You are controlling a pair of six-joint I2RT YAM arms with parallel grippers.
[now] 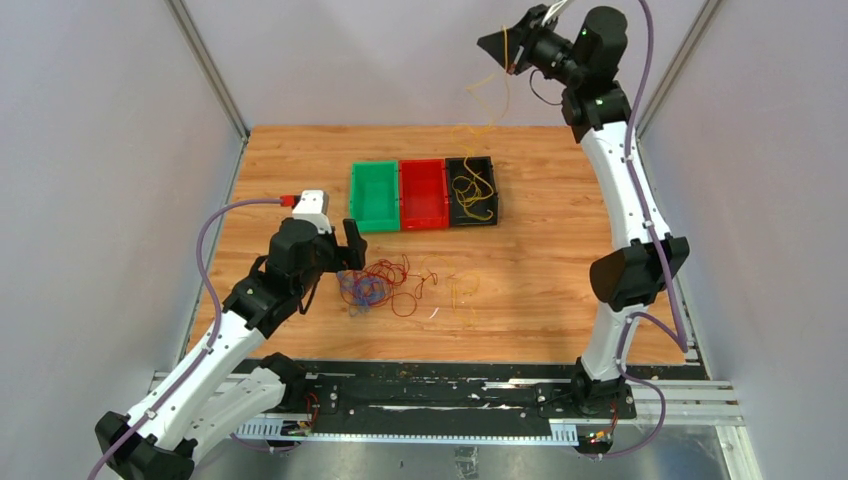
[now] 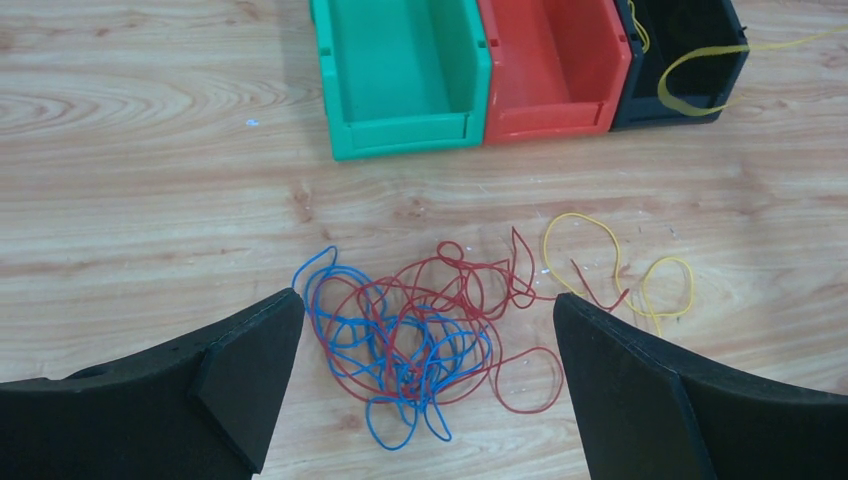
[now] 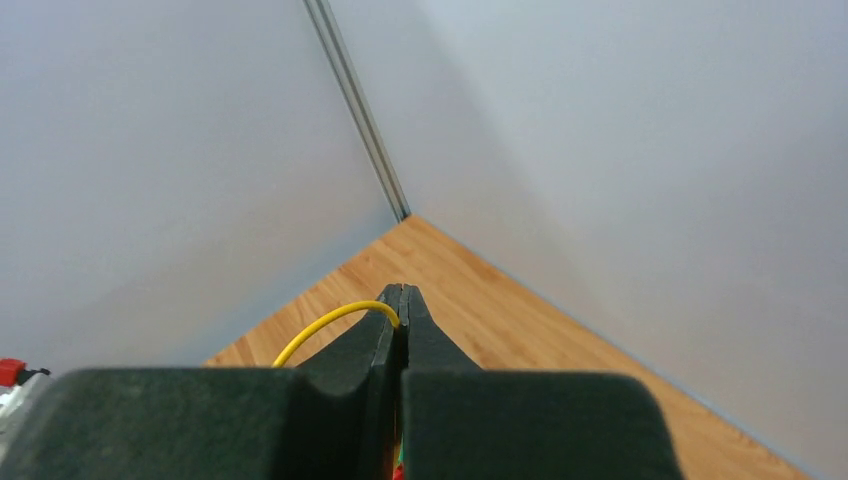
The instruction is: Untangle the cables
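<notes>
End of yellow cable (image 3: 332,316) hidden inside clamped right gripper (image 3: 401,296). Far part of black bin (image 2: 640,112) cut off by picture edge.

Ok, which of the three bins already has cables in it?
The black bin, rightmost of the row, holds yellow cables; the green bin and red bin beside it show none inside.
</notes>
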